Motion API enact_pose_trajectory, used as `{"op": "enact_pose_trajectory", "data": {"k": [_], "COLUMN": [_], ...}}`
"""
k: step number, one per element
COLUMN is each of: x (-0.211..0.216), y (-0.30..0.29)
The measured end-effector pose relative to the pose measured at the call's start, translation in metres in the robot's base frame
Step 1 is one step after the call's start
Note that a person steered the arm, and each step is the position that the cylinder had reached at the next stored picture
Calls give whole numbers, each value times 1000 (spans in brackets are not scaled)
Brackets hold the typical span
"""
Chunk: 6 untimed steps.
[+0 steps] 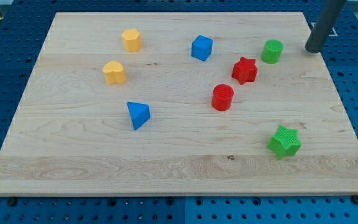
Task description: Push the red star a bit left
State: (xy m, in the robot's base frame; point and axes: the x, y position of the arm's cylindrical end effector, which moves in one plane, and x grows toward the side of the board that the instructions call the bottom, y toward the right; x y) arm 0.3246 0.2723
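One block matters: red star [244, 70]. Our tip [312, 49] well right, beyond green cylinder [271, 51]; approach step. No hand fitted, nothing held. Next: reach star's right side, push left.

No text, label, brand or number can be read anywhere — neither on blocks nor board.

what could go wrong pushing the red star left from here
My tip sits at the view's right, with the green cylinder between it and the red star; a straight sweep could hit green first. Pushed too far, the star may bump the red cylinder at its lower left.
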Motion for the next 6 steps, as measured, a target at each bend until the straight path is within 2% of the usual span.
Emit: {"op": "enact_pose_trajectory", "data": {"k": [2, 5, 6], "x": [2, 67, 73], "y": [-43, -72, -91]}}
